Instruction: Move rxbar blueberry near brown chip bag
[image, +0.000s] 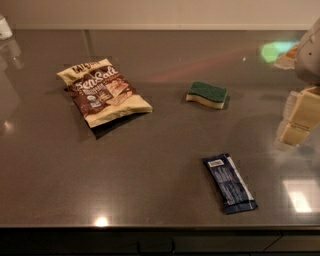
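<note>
One sponge mid-tabletop; one rxbar blueberry near front edge; one brown chip bag leftward; claw at right edge, fully open.

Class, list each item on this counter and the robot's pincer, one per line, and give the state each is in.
rxbar blueberry: lying flat near the front of the counter, label end away from the front edge, nothing touching it.
brown chip bag: lying flat at the left, printed side up, far from the bar.
sponge: lying green side up.
pincer: at the right edge, touching none of the items.
</note>
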